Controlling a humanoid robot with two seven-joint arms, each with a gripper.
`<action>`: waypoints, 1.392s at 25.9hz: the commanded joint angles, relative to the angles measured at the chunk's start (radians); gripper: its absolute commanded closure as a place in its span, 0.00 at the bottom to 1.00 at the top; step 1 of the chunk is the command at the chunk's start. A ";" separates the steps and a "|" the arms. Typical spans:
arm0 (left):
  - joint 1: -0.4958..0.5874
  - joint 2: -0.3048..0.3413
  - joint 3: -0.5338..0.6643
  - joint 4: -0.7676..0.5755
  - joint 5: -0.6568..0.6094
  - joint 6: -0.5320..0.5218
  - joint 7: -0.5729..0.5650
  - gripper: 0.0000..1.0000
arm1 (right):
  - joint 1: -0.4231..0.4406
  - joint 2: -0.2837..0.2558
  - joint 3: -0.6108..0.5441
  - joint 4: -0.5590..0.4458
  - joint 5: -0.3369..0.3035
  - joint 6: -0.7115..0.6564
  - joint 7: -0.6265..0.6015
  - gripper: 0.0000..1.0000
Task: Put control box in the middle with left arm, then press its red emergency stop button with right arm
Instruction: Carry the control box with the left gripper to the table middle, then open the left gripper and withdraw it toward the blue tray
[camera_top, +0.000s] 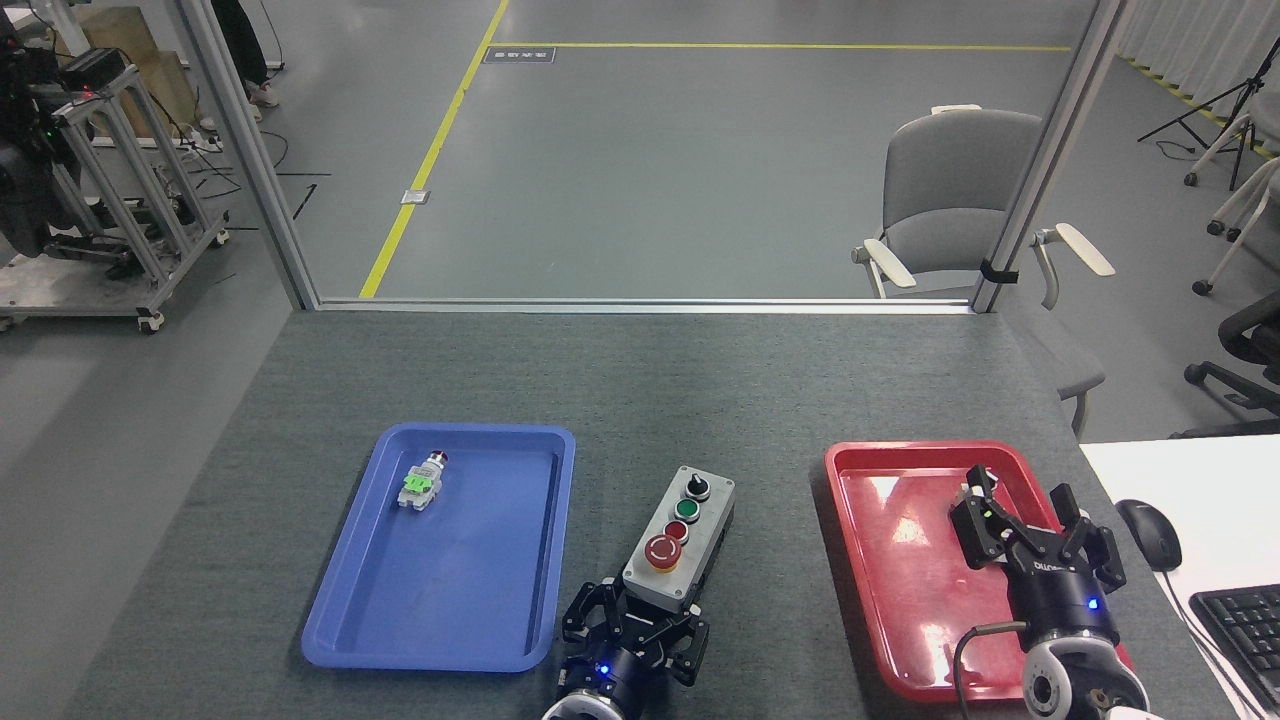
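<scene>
My left gripper (640, 625) clamps the control box (680, 540) near end, long axis pointing away; right gripper (1030, 535), spread and empty, sits right of the emergency stop button (662, 552).

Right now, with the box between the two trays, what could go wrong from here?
The left gripper grips only the near end of the control box, so it might tilt when set down. The box sits angled, and a push on the big red button could slide it. The right gripper over the red tray must cross its rim.
</scene>
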 joint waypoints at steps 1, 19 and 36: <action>-0.001 0.000 -0.006 0.011 0.013 -0.001 0.000 0.86 | 0.002 -0.001 0.000 0.005 0.000 0.000 0.003 0.00; 0.106 0.006 -0.008 -0.226 -0.069 0.040 0.012 0.01 | -0.003 -0.004 0.002 0.027 0.002 0.005 -0.003 0.02; 0.295 0.210 0.322 -0.615 -0.191 0.100 0.020 0.01 | -0.229 -0.040 0.337 0.185 0.011 -0.047 0.002 1.00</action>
